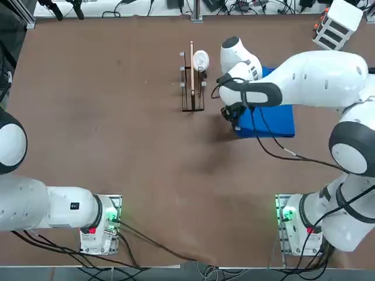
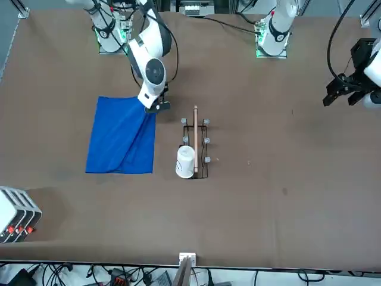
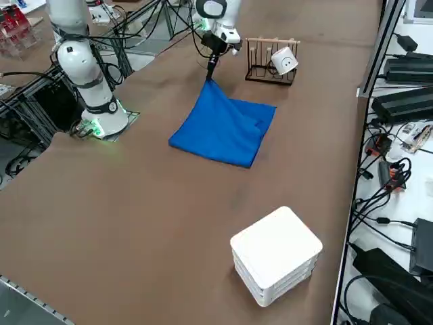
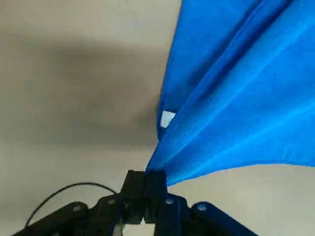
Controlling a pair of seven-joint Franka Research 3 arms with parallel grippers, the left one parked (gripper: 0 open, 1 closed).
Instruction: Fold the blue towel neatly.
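The blue towel lies on the brown table, right of centre, with one corner pulled up off the surface. My right gripper is shut on that raised corner, and the cloth hangs from it in a ridge. In the wrist view the fingertips pinch the towel's edge, and a small white tag shows just beyond them. From overhead my arm covers much of the towel, with the gripper at its left near corner. The side view shows the gripper well above the table.
A wire rack with a white cup stands close to the towel, on the side toward the table's middle. A white stacked box sits at the far right corner of the table.
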